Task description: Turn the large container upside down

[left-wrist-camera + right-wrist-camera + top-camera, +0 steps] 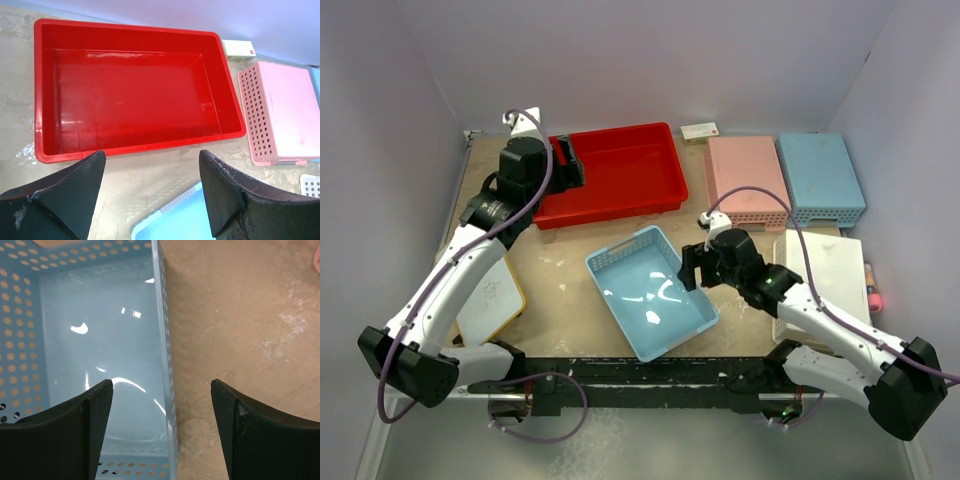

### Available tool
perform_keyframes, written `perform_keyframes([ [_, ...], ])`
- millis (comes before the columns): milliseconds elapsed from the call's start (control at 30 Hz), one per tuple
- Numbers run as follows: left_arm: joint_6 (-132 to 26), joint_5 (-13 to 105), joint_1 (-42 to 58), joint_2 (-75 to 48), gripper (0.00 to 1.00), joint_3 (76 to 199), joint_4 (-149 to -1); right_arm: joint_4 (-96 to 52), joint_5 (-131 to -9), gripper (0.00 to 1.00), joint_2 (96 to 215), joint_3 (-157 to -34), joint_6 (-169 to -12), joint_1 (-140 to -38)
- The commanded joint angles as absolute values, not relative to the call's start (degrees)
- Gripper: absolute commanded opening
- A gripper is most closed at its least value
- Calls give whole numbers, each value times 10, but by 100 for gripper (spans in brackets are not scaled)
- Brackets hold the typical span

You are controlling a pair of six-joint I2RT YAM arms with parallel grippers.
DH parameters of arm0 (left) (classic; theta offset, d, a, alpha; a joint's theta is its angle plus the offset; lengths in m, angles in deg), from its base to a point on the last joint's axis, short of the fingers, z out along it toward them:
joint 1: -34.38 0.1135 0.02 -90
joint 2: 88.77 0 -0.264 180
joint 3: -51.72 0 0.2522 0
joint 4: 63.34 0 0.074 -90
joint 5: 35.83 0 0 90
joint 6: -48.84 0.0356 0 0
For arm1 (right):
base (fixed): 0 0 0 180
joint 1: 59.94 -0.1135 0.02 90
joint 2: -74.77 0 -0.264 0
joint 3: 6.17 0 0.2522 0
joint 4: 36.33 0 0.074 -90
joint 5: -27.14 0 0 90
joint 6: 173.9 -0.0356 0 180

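Note:
The large container [620, 172] is a red shallow tray standing open side up and empty at the back of the table; the left wrist view shows its inside [132, 90]. My left gripper [570, 165] hovers at its left end, open, with nothing between the fingers [152, 156]. My right gripper [692, 268] is open over the right wall of a light-blue perforated basket [650, 292]. That wall [167, 370] runs between the spread fingers without touching them.
A pink basket [748, 180] and a blue basket [820, 178] lie upside down at the back right. A white basket [830, 268] sits under my right arm. A small white box [700, 130] lies by the back wall. A yellow-rimmed white board [490, 295] lies at the left.

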State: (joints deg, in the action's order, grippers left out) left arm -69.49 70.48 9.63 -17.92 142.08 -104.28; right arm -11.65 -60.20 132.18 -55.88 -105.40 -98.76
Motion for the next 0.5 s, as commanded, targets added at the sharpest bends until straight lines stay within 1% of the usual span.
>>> perform_keyframes([
  [0, -695, 700, 97, -186, 73, 1435, -1043, -95, -555, 84, 1308, -645, -1012, -988],
  [100, -685, 722, 97, -195, 73, 1461, -1059, -96, -625, 84, 1318, -681, -1016, -995],
  [167, -682, 744, 98, -203, 73, 1477, -1065, -116, -660, 83, 1339, -690, -1037, -1032],
  [300, -688, 778, 97, -216, 73, 1492, -1081, -135, -594, 83, 1416, -713, -1058, -1168],
  [333, -691, 784, 97, -220, 73, 1492, -1083, -139, -582, 84, 1439, -736, -1063, -1196],
  [467, -693, 801, 97, -228, 73, 1483, -1088, -155, -562, 83, 1529, -764, -1077, -1266],
])
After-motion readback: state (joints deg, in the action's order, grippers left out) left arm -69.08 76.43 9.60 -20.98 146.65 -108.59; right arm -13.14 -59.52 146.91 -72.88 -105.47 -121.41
